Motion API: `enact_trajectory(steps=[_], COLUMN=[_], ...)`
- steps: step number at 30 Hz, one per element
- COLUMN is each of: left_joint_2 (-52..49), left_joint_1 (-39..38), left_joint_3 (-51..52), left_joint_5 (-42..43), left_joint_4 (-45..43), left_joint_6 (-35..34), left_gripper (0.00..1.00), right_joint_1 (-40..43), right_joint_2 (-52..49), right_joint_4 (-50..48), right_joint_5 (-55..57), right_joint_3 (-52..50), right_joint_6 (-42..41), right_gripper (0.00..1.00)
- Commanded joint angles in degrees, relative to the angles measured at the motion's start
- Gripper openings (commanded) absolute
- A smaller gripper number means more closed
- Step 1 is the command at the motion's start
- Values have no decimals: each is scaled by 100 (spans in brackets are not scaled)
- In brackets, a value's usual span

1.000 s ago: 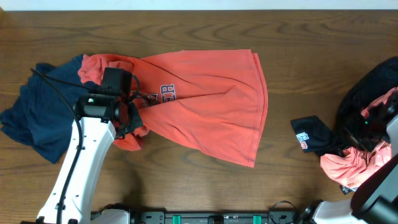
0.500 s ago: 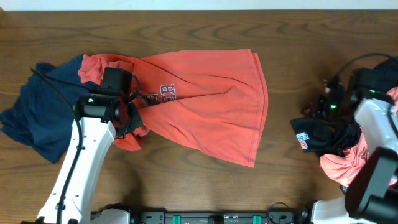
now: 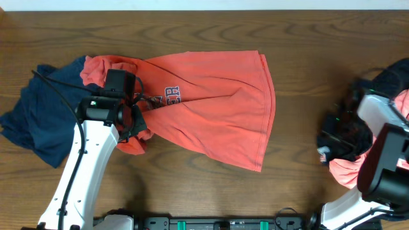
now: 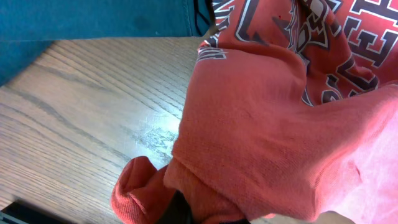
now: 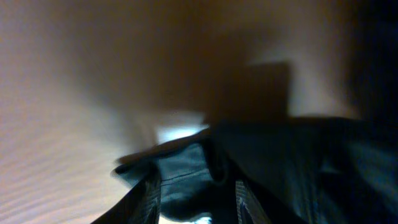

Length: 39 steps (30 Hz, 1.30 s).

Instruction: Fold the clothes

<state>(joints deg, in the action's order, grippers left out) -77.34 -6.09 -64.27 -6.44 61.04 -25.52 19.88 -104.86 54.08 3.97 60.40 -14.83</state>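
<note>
Orange shirt [image 3: 211,102] lies spread out to the right of the left gripper [image 3: 131,122], exactly as it lay a second ago, with its printed chest just beside the pincer. The left gripper has not moved either. It is closed on a bunched edge of the shirt: in the left wrist view the cloth is gathered and folded over a dark finger [image 4: 179,210] at the bottom of the frame. A navy garment [image 3: 38,121] is crumpled on the far side of that gripper, its edge under the shirt's collar end.

The change is on the other side. The right gripper [image 3: 342,131], a second ago at the table's [image 3: 204,32] right edge, has swung in and now sits on the black garment [image 3: 345,144]. That garment has bunched up beneath it, and its white patch still shows at its near left edge. The right wrist view is dark and blurred, but this pincer stands partly open. A coral garment [image 3: 348,172] lies just behind it.
</note>
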Motion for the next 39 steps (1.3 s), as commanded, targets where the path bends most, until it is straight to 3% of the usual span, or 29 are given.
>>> enact_trajectory(steps=[1,3,8,12,15,20,25,31,39], left_joint_2=[72,72,72,72,72,72,72,72,72], left_joint_1=[28,28,28,28,28,28,28,28,28], left_joint_3=[-35,-35,-35,-35,-35,-35,-35,-35,-35], left_joint_5=[-155,-155,-155,-155,-155,-155,-155,-155,-153], left_joint_4=[-7,-7,-7,-7,-7,-4,-4,-2,-4], left_joint_6=[-52,-52,-52,-52,-52,-52,-52,-52,-52], left_gripper=[7,7,7,7,7,7,7,7,7], right_joint_1=[531,881,1368,1287,1001,166,-844,-1967,-3259], right_joint_2=[52,186,675,1226,1606,1794,1779,1779,1773], right_joint_4=[372,557,485,-114,-308,291,632,437,-728], right_joint_5=[1843,1915,1351,-651,-2527,-3204,-3318,-3316,-3639], right_joint_3=[-44,-42,-42,-42,-42,-48,-348,-1099,-2190], right_joint_6=[-1443,-1799,-1812,-260,994,1620,1582,793,-385], right_gripper=[38,38,38,41,53,61,60,60,60])
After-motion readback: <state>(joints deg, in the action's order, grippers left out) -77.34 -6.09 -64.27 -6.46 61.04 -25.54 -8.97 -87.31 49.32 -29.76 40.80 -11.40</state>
